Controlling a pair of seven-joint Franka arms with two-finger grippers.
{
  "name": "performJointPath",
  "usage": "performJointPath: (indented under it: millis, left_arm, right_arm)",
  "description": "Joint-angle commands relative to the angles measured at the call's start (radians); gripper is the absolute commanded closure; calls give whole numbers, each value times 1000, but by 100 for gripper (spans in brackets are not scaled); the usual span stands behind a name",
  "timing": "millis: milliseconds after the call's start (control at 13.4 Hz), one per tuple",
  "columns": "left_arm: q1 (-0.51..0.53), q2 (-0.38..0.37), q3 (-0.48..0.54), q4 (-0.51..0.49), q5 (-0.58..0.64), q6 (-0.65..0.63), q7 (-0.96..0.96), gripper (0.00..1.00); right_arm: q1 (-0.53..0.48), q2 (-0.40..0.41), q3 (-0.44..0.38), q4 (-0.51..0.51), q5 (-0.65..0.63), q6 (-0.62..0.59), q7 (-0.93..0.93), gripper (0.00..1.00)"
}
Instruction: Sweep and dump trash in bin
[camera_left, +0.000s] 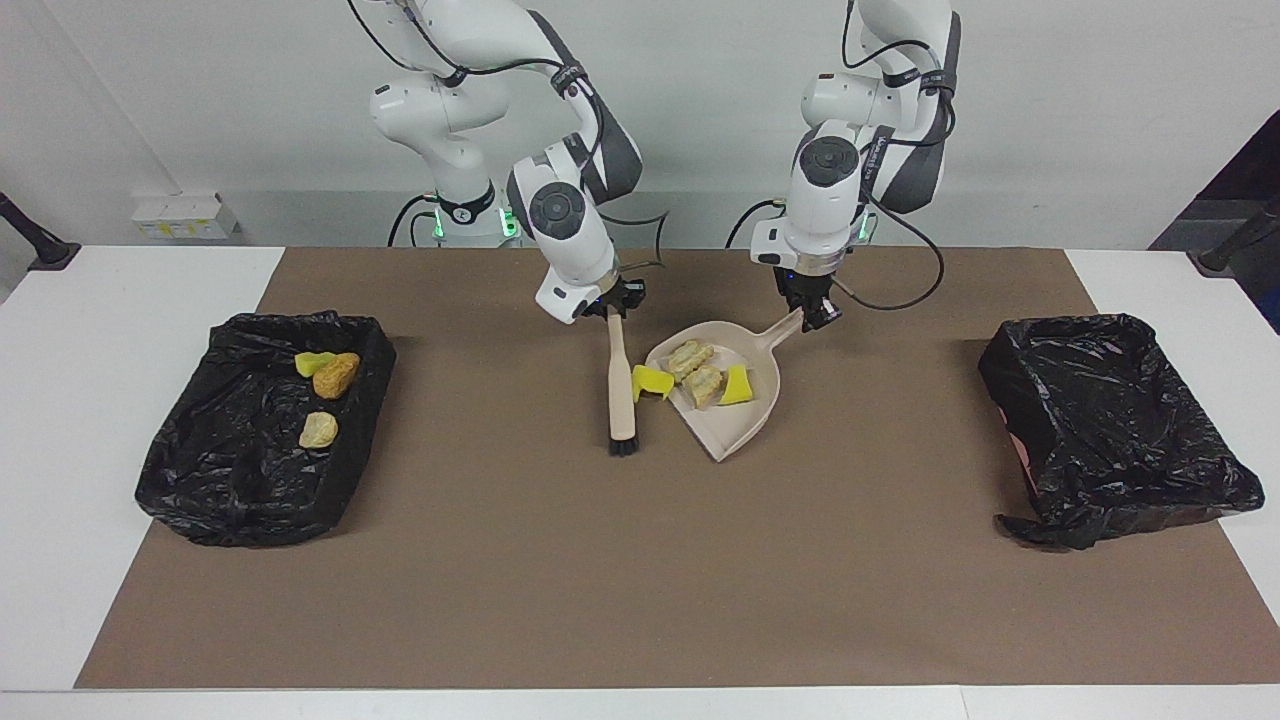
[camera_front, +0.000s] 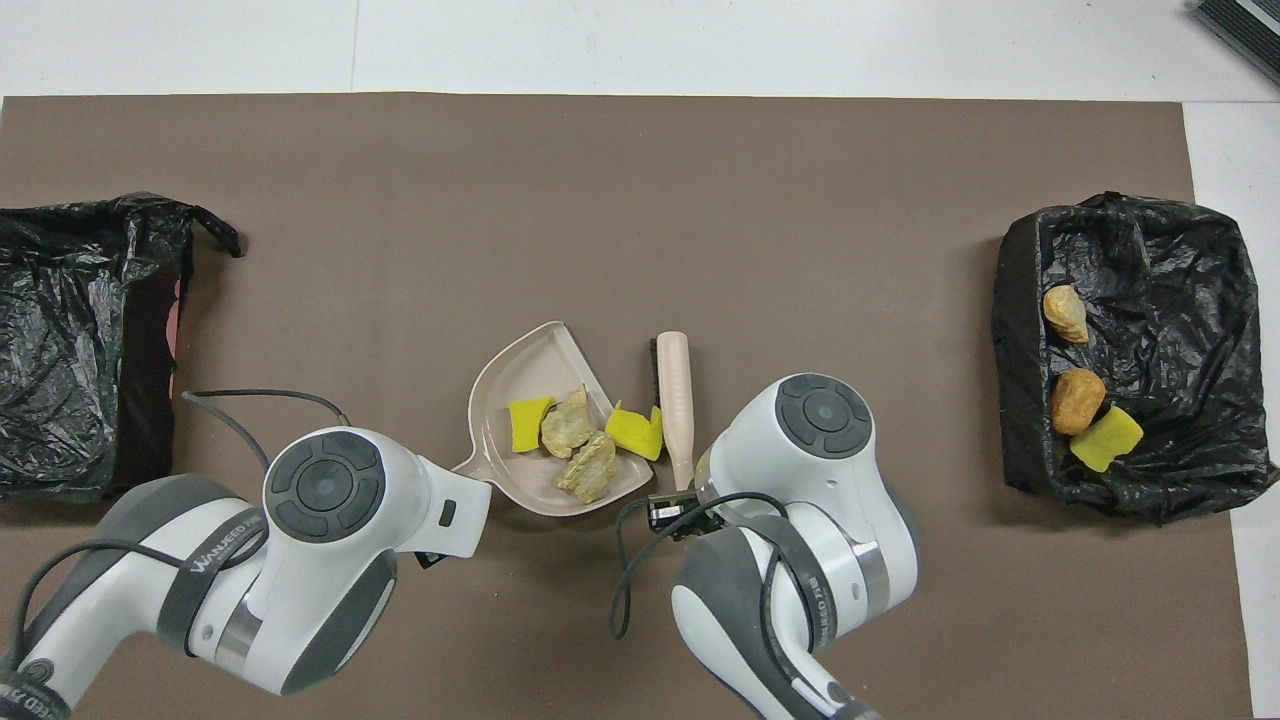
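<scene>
Right claw (camera_left: 613, 308) clamps the brush (camera_left: 621, 385), pressing a yellow scrap (camera_left: 651, 381) against the dustpan (camera_left: 735, 425); left claw (camera_left: 812, 318) clamps the pan's handle.

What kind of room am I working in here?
Likely a robotics lab: a white table under a brown mat, two bins lined with black bags, and bare white walls.

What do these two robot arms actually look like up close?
Both arms are glossy white with rounded shells, dark grey joint bands and round dark grey caps. Black cables loop along each. The small left gripper and right gripper are black. Grey lettering marks the forearms; green lights glow at one base.
</scene>
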Motion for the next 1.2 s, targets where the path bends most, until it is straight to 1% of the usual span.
performJointPath:
  millis: [0, 225, 374, 449, 823, 973, 1123]
  left_arm:
    - [9, -13, 6, -13, -21, -12, -12, 100]
    - [60, -11, 6, -10, -57, -24, -102, 100]
    - [81, -23, 15, -4, -59, -27, -106, 100]
    - [109, -26, 14, -1, -59, -30, -106, 100]
    - [149, -57, 18, 4, -62, -32, -104, 100]
    - [152, -60, 25, 4, -105, -39, -102, 100]
    - [192, -74, 28, 5, -134, -62, -102, 100]
  right_arm:
    - [34, 26, 13, 48, 38, 9, -15, 100]
    - [80, 29, 14, 82, 38, 10, -10, 100]
    - [97, 29, 14, 90, 38, 12, -4, 100]
    - [99, 28, 14, 96, 36, 9, -4, 100]
    - [100, 20, 14, 123, 35, 3, -15, 100]
    - [104, 20, 15, 132, 33, 9, -13, 100]
    - [102, 14, 15, 159, 33, -8, -12, 100]
